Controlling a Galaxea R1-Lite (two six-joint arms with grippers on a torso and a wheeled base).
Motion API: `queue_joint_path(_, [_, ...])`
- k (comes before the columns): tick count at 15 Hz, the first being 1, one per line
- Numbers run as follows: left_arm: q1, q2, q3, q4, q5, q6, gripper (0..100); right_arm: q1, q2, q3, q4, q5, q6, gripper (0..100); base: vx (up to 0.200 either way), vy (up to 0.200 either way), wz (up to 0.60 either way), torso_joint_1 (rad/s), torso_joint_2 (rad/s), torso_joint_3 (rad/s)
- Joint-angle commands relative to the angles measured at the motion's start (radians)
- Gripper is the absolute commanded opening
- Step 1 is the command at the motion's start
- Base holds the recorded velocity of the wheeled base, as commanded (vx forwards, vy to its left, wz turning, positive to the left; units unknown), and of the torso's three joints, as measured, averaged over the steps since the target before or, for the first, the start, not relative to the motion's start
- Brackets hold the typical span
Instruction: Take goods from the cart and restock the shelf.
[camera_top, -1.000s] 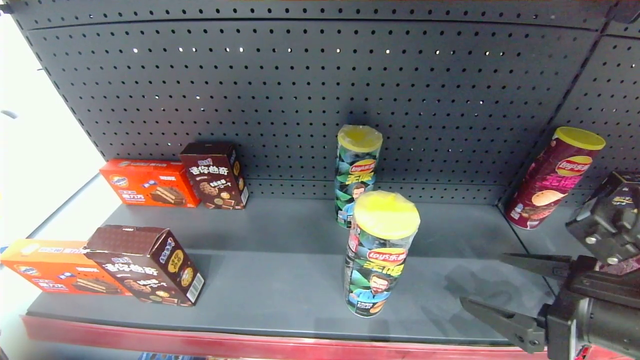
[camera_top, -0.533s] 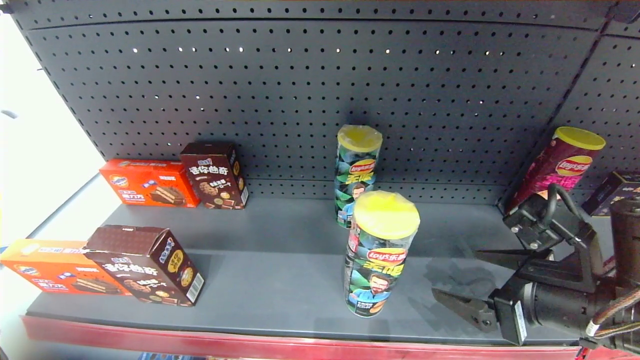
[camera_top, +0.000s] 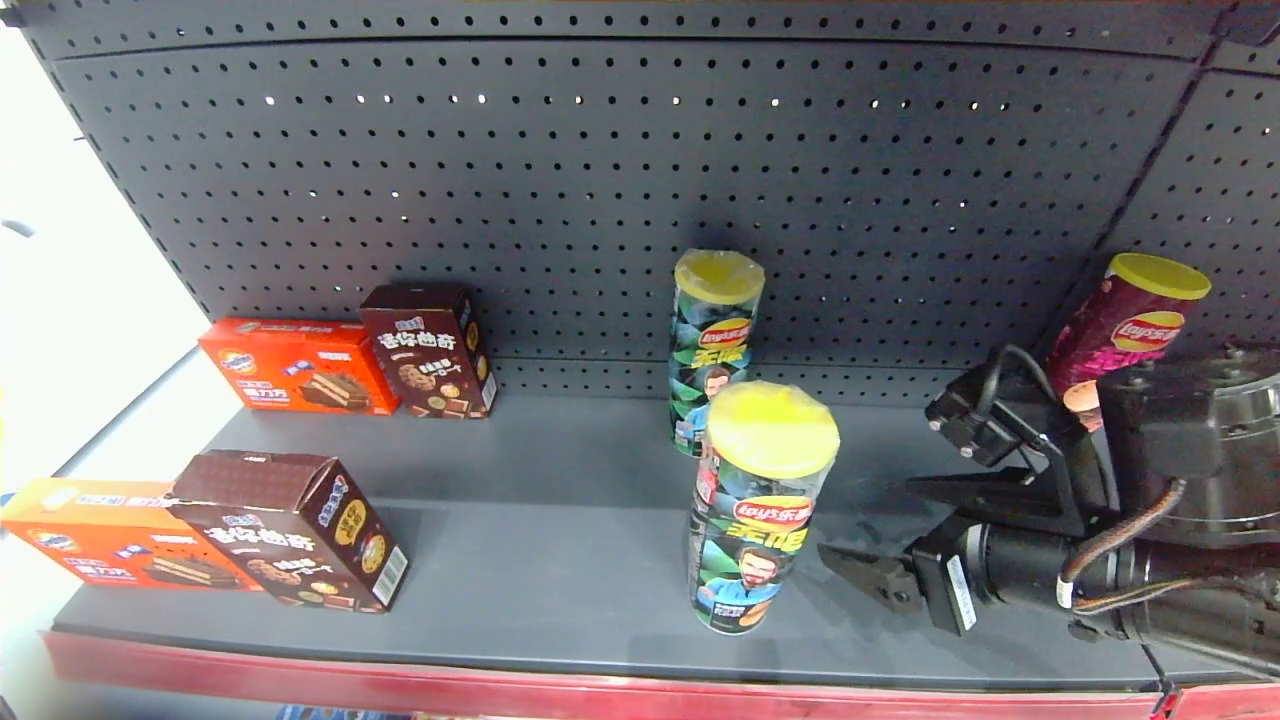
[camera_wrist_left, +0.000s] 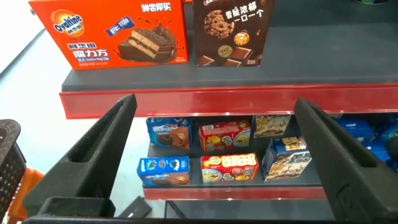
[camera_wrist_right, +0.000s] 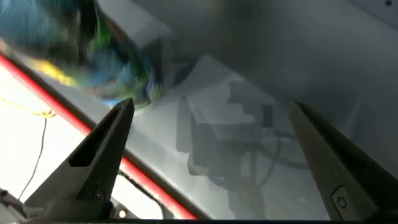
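Note:
Two green chip cans with yellow lids stand on the dark shelf (camera_top: 560, 540), one at the front (camera_top: 760, 510) and one behind it (camera_top: 715, 340). My right gripper (camera_top: 880, 525) hovers low over the shelf just right of the front can, open and holding nothing. In the right wrist view the right gripper (camera_wrist_right: 208, 112) frames the bare shelf, with the can (camera_wrist_right: 93, 56) blurred off to one side. My left gripper (camera_wrist_left: 214, 102) is open below the shelf's red front edge (camera_wrist_left: 249, 99), facing an orange box (camera_wrist_left: 112, 34) and a brown cookie box (camera_wrist_left: 230, 31).
A purple chip can (camera_top: 1130, 320) leans at the shelf's right end behind my right arm. Orange (camera_top: 295, 365) and brown (camera_top: 430, 350) boxes stand at the back left, with a brown box (camera_top: 295, 530) and an orange one (camera_top: 100, 535) in front. Small boxes (camera_wrist_left: 227, 152) fill lower shelves.
My right gripper has moved left over the shelf, closer to the front green can, staying open. The cans and boxes have not moved.

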Motion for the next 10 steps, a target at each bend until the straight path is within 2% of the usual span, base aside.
queue_joint_path(1, [0.000,0.003,0.000,0.000,0.000,0.000,100,0.000,0.045,-0.030,-0.002,0.000,0.000,100,0.000,0.000,0.00,0.000,0.00,0.000])
queue_joint_path(5, [0.000,0.003,0.000,0.000,0.000,0.000,100,0.002,0.085,-0.064,-0.003,0.002,-0.044,100,0.000,0.000,0.00,0.000,0.00,0.000])
queue_joint_path(10, [0.000,0.003,0.000,0.001,0.000,0.000,100,-0.004,0.071,-0.046,-0.003,0.000,-0.048,100,0.000,0.000,0.00,0.000,0.00,0.000])
